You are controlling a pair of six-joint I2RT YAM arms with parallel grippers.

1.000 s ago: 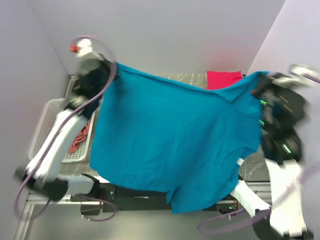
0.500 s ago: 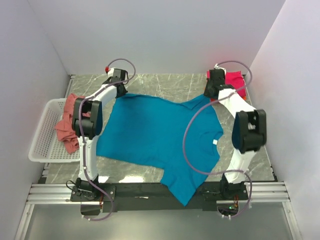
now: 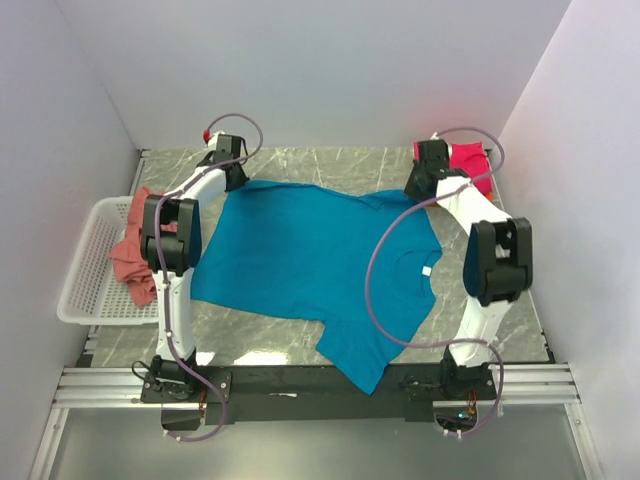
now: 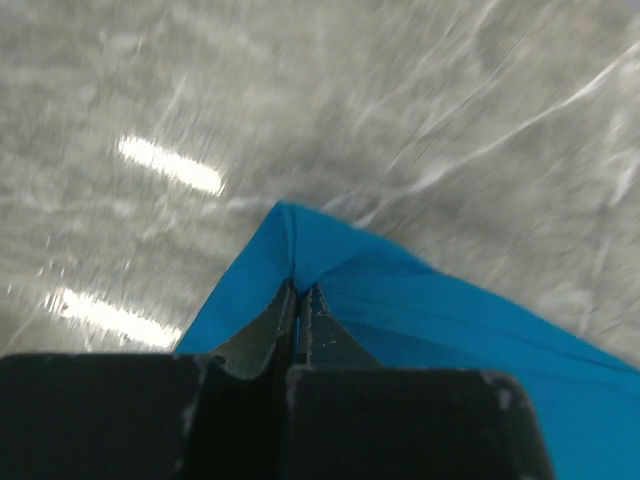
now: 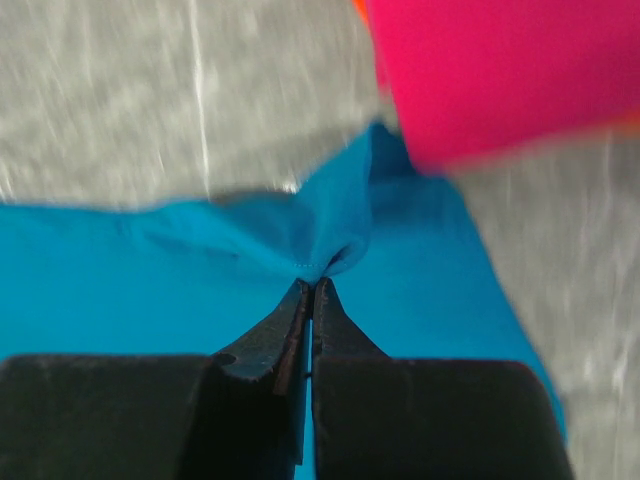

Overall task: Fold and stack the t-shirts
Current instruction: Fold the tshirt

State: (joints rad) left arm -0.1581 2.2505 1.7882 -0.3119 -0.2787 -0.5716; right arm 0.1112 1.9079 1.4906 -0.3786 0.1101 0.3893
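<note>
The teal-blue t-shirt (image 3: 310, 265) lies spread on the marble table, its lower part hanging over the near edge. My left gripper (image 3: 232, 178) is shut on its far left corner (image 4: 290, 240). My right gripper (image 3: 415, 188) is shut on its far right corner (image 5: 330, 250). The magenta t-shirt (image 3: 468, 160) lies folded at the far right, close beyond my right gripper, and shows in the right wrist view (image 5: 500, 70) with an orange edge (image 5: 358, 8) beside it. The salmon-pink t-shirt (image 3: 132, 255) lies crumpled in the basket.
A white mesh basket (image 3: 82, 270) stands at the table's left edge. Grey walls close in the table on the left, far and right sides. The right arm's cable loops over the teal shirt's right side (image 3: 372, 270).
The teal shirt, held up in the air a second ago, has come down flat on the table. Both grippers have moved down to the far edge, still shut on its corners.
</note>
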